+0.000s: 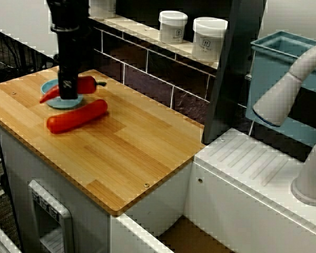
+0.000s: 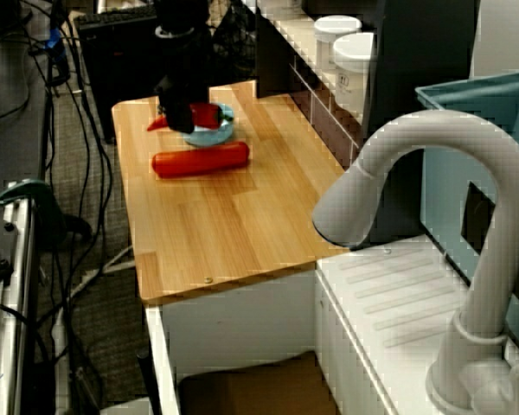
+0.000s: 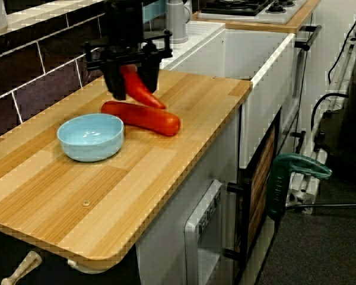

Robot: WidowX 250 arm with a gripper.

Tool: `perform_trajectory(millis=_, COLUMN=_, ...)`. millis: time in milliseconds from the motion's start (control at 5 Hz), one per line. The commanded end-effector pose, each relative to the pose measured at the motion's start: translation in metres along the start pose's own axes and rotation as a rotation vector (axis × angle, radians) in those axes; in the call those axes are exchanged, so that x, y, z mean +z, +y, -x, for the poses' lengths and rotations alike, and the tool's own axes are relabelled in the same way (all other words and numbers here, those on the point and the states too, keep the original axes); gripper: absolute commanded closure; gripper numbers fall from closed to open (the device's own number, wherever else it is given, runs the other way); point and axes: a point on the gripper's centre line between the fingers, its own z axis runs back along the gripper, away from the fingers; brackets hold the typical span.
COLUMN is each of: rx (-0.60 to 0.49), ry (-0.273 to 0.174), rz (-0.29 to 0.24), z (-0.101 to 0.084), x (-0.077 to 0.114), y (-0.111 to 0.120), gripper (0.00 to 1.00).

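My gripper is shut on a red chili pepper and holds it off the wooden counter, tip pointing down. In the view from the counter's far end, the pepper hangs just above a long red sausage lying on the wood. A light blue bowl stands empty beside them. In the front view the gripper and pepper overlap the bowl, with the sausage in front. The view over the faucet shows the gripper, pepper, bowl and sausage close together.
Two white jars stand on the tiled ledge behind the counter. A white sink unit with a faucet and a blue-grey bin lies to the right. A green clamp and cables are beside the counter.
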Motion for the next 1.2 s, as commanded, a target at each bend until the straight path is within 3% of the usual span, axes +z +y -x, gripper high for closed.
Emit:
perform_trajectory(millis=0, rx=-0.237, ry=-0.048, rz=-0.056, z=0.009, x=0.038, y=0.04, gripper=1.0)
perform_trajectory(millis=200, rx=-0.295, ry=-0.03, rz=-0.079, z=0.013, x=0.044, y=0.055, gripper=1.0)
perform_trajectory(millis=400, rx=-0.398, ry=0.042, rz=-0.158, z=0.02, x=0.048, y=0.061, gripper=1.0)
perform_trajectory(millis=800, rx=-0.481, ry=0.05, rz=-0.225, z=0.036, x=0.027, y=0.06, gripper=1.0)
perform_trajectory(millis=1000, rx=-0.531, ry=0.066, rz=-0.222, z=0.04, x=0.01, y=0.058, gripper=1.0)
